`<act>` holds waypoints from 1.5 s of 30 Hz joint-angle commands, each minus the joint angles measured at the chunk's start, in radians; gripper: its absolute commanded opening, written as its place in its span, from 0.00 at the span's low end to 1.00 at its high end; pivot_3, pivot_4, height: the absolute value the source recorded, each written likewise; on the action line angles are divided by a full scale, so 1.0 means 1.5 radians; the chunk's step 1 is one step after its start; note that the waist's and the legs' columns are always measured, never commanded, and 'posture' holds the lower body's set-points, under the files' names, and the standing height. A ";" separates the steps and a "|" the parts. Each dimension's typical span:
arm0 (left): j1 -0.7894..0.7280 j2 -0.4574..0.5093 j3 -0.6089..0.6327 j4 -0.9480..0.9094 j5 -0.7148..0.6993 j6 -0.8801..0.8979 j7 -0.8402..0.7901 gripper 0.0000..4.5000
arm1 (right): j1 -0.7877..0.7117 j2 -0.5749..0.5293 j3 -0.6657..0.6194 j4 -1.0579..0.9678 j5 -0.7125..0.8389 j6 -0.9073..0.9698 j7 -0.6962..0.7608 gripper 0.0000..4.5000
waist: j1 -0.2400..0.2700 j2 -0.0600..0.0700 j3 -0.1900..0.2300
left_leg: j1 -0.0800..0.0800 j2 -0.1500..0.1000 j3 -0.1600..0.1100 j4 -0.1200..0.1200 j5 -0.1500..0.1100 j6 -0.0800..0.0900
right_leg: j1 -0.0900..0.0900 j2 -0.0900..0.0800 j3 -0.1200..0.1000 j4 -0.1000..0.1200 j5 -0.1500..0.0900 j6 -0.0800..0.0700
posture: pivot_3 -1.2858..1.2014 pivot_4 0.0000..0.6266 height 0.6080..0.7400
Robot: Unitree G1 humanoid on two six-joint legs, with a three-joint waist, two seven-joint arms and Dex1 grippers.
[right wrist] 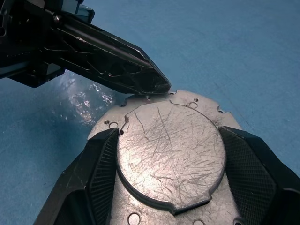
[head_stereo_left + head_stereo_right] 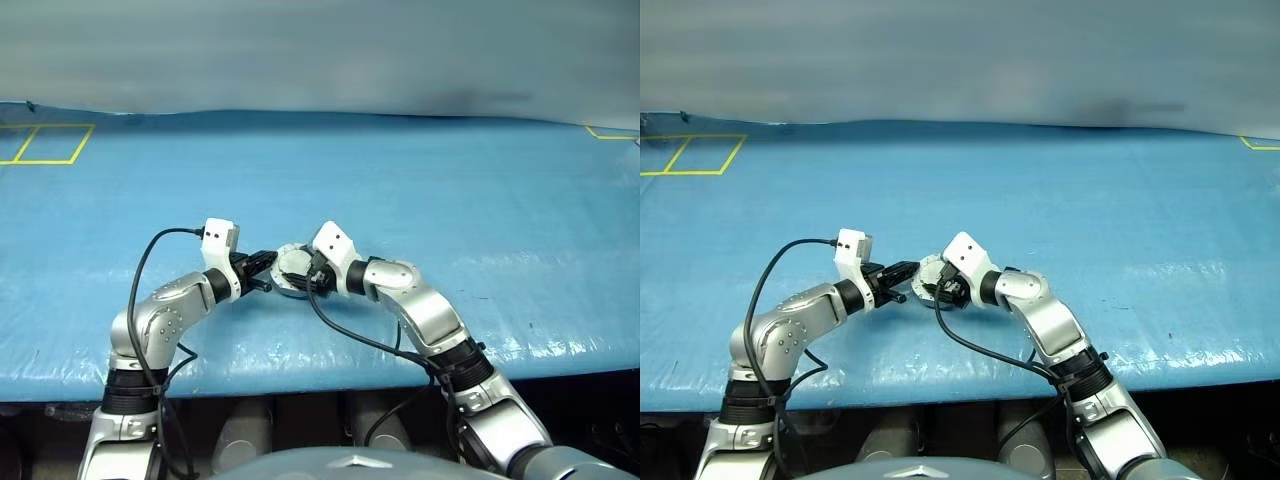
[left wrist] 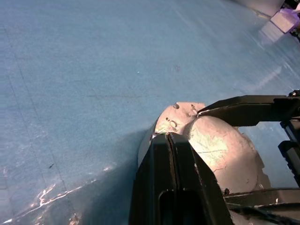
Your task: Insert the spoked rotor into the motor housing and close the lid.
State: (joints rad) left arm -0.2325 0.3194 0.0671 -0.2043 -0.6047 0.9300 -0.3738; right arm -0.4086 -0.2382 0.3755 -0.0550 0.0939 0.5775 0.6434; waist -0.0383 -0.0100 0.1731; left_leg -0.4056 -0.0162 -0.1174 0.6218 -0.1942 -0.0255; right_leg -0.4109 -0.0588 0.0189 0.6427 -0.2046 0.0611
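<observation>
Your right gripper [image 1: 171, 187] straddles closed lid [image 1: 171, 152], fingers spread across it. Left gripper [image 1: 157, 84], fingers pressed together, tip touching lid's left edge.

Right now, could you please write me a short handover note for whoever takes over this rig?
Left gripper: shut, tip pressing the lid's edge.
Right gripper: fingers on either side of the lid's raised centre, bracing the motor housing on the blue table.
Done: lid appears down over the housing; the rotor is hidden, presumably inside.
Left: confirm the lid is fully seated, then release.
</observation>
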 commanded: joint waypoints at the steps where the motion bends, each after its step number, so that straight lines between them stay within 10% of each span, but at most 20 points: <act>1: -0.004 0.008 -0.014 0.001 0.008 0.012 -0.007 0.00 | 0.013 -0.002 -0.001 0.006 -0.001 0.020 -0.005 0.67 | 0.000 0.000 0.000 | 0.000 0.000 0.000 0.000 0.000 0.000 | 0.000 0.000 0.000 0.000 0.000 0.000 | 0.52 0.24 1.00; 16: -0.003 0.028 -0.061 -0.013 0.010 0.017 -0.072 0.00 | 0.036 -0.006 -0.007 -0.026 0.018 0.055 -0.003 0.67 | 0.003 0.000 0.000 | 0.000 -0.001 0.000 -0.001 0.000 0.000 | 0.000 -0.001 0.000 -0.001 0.000 0.000 | 0.52 0.24 1.00; 21: -0.003 0.028 -0.068 -0.007 0.016 0.014 -0.075 0.00 | 0.065 -0.018 -0.020 -0.064 0.030 0.083 -0.007 0.99 | 0.008 0.000 -0.001 | 0.000 -0.001 0.000 -0.001 0.000 0.000 | 0.000 -0.001 0.000 -0.001 0.000 0.000 | 0.52 0.24 1.00; 34: -0.003 0.024 -0.078 0.001 0.036 -0.002 -0.084 0.00 | 0.235 -0.034 -0.203 -0.290 0.198 0.224 -0.037 0.99 | 0.013 0.000 -0.001 | -0.003 -0.001 0.000 -0.001 0.000 0.000 | -0.002 -0.002 0.000 -0.002 0.000 0.000 | 0.52 0.24 1.00; 45: -0.003 0.026 -0.092 0.000 0.049 -0.011 -0.097 0.00 | 0.269 0.177 -0.379 -0.253 0.422 0.377 -0.179 0.99 | 0.013 0.000 -0.001 | -0.003 -0.001 0.000 -0.001 0.000 0.000 | -0.002 -0.002 0.000 -0.003 0.000 0.000 | 0.52 0.24 1.00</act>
State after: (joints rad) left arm -0.2475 0.3586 -0.0323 -0.2068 -0.5360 0.9031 -0.5040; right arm 0.0048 -0.0047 -0.1532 -0.4368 0.6661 1.1100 0.4211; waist -0.0185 -0.0104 0.1718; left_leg -0.4108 -0.0177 -0.1178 0.6204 -0.1944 -0.0255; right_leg -0.4145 -0.0611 0.0186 0.6389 -0.2052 0.0613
